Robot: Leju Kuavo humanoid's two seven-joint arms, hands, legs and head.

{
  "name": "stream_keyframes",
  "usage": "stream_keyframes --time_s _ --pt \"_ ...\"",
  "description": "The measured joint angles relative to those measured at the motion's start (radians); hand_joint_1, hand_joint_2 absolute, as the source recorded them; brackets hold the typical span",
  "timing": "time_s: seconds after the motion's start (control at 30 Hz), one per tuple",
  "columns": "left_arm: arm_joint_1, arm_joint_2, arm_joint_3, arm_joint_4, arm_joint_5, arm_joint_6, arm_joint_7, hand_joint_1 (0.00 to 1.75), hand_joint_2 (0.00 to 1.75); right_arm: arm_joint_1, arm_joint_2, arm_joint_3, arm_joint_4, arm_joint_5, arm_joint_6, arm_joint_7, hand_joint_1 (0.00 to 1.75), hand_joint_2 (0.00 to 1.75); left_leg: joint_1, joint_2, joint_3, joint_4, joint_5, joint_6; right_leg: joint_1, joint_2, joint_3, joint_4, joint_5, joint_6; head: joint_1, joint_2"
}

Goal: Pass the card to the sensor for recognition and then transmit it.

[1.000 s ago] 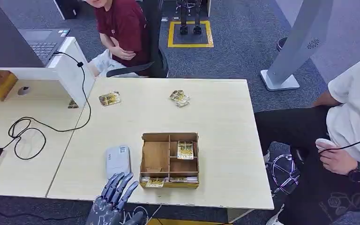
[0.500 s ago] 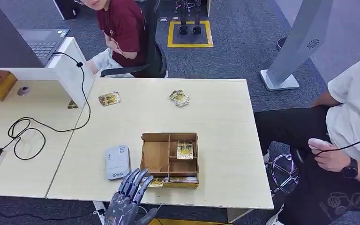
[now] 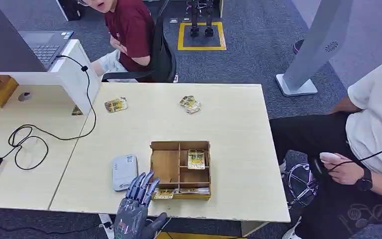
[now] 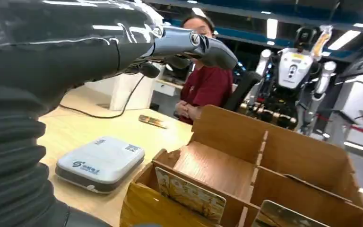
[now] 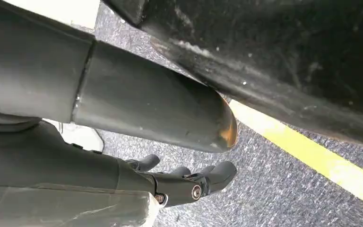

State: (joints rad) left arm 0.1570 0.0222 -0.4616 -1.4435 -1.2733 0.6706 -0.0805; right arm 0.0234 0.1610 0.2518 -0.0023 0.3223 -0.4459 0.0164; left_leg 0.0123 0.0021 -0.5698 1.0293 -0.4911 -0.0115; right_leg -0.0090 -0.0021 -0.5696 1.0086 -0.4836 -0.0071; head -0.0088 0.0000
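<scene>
My left hand (image 3: 135,209) hovers over the table's front edge with its fingers spread and nothing in them. Its fingertips reach the front left corner of the wooden divided box (image 3: 165,167). A yellow patterned card (image 3: 164,194) stands in the box's front slot, just right of the fingertips. Another card (image 3: 196,159) lies in a right compartment. The grey-white sensor (image 3: 125,172) lies flat to the left of the box. In the left wrist view the hand (image 4: 52,71) stretches above the sensor (image 4: 100,163) and the card (image 4: 190,196). My right hand (image 5: 184,182) hangs over the floor, holding nothing.
Loose cards (image 3: 116,104) and more cards (image 3: 191,104) lie on the table's far side. A person in red (image 3: 129,30) sits beyond the table, and a person in white (image 3: 373,129) sits at the right. A black cable (image 3: 30,139) loops on the left desk.
My left hand has moved right and forward, from in front of the sensor to the box's front left corner. The person at the right has moved a hand slightly.
</scene>
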Motion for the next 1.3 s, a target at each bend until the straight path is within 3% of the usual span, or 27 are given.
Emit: stream_keyframes --time_s 0.77,0.93,1.1,1.23,1.3 --pt "-0.019 -0.018 0.003 0.031 -0.005 0.000 0.008 0.00 1.75 0.000 0.000 0.000 0.000 -0.005 0.000 0.000 0.00 0.00 0.000 0.000 0.000 0.000 0.000 0.000 0.000 0.000 0.000 0.000 0.000 0.000 0.000 0.000" --pt "-0.020 -0.032 0.020 0.036 -0.020 0.000 -0.012 0.00 1.75 0.000 0.000 0.000 0.000 -0.001 0.001 0.000 0.00 0.00 0.000 0.000 0.000 0.000 0.000 0.000 0.000 0.000 0.000 0.000 0.000 0.000 0.000 0.000" --pt "-0.018 -0.070 0.068 0.036 -0.013 0.000 -0.111 0.00 1.75 -0.001 0.000 0.001 0.000 0.001 0.004 -0.003 0.00 0.00 0.000 0.000 0.000 0.000 0.000 0.000 0.000 0.000 0.000 0.000 0.000 0.000 0.000 0.000" --pt "-0.005 -0.137 0.157 0.036 0.042 0.000 -0.293 0.00 1.75 -0.001 -0.001 0.001 0.001 0.011 0.005 -0.010 0.00 0.00 0.000 0.000 0.000 0.000 0.000 0.000 0.000 0.000 0.000 0.000 0.000 0.000 0.002 0.000" --pt "0.001 -0.161 0.195 0.037 0.043 0.000 -0.318 0.00 1.75 -0.001 -0.002 0.001 0.002 0.011 0.005 -0.013 0.00 0.00 0.000 0.000 0.000 0.000 0.000 0.000 0.000 0.000 0.000 0.000 0.000 0.000 0.001 0.000"
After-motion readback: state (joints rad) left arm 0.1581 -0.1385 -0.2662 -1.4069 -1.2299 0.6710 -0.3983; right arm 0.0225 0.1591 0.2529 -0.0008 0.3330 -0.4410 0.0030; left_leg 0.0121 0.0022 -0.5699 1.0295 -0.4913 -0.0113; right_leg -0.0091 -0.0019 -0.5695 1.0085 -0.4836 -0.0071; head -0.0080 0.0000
